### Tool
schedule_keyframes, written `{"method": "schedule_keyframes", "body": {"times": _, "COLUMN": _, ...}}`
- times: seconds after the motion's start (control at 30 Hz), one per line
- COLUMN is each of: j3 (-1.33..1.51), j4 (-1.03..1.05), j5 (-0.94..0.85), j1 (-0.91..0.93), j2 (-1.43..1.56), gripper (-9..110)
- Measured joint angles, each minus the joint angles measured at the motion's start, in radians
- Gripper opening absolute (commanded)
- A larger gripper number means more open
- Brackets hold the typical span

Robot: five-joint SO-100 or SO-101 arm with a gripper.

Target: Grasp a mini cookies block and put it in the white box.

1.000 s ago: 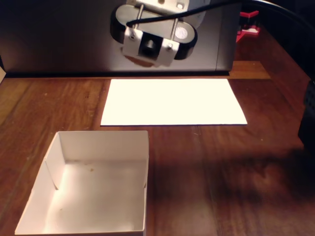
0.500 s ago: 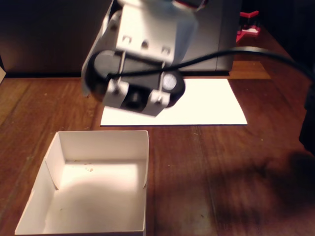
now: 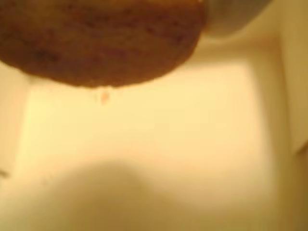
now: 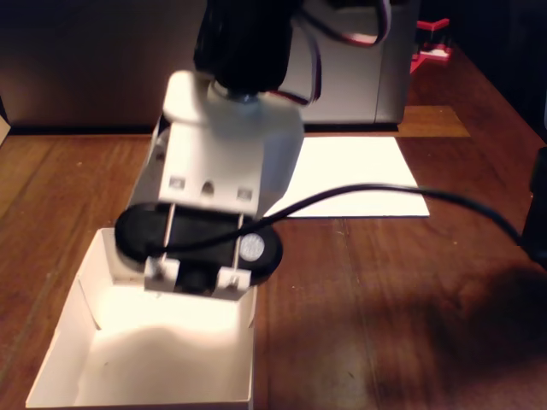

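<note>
In the wrist view the mini cookies block point(image 3: 96, 38), tan-brown with darker spots, fills the top of the frame close to the lens. My gripper point(image 3: 110, 19) is shut on it, and a grey finger point(image 3: 236, 14) shows at the top right. Below the cookie lies the pale floor of the white box point(image 3: 159, 144), with a wall on the right. In the fixed view the arm's white wrist and camera mount point(image 4: 205, 248) hang over the far part of the white box point(image 4: 64, 342). The mount hides the fingers and the cookie there.
A flat white paper sheet point(image 4: 359, 184) lies on the brown wooden table behind the box. A grey cabinet point(image 4: 85, 60) stands along the back and a red clamp point(image 4: 432, 47) at the back right. A black cable point(image 4: 410, 198) trails right from the wrist.
The arm has come forward and down from above the back of the paper sheet to over the far part of the white box.
</note>
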Motion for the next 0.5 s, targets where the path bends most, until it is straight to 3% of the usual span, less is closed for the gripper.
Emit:
{"method": "schedule_keyframes", "body": {"times": 0.47, "j3": 0.002, "j4": -0.114, "j5": 0.011, "j1": 0.000, "j2": -0.080, "gripper": 24}}
{"method": "schedule_keyframes", "body": {"times": 0.5, "j3": 0.002, "j4": -0.114, "j5": 0.011, "j1": 0.000, "j2": -0.080, "gripper": 28}}
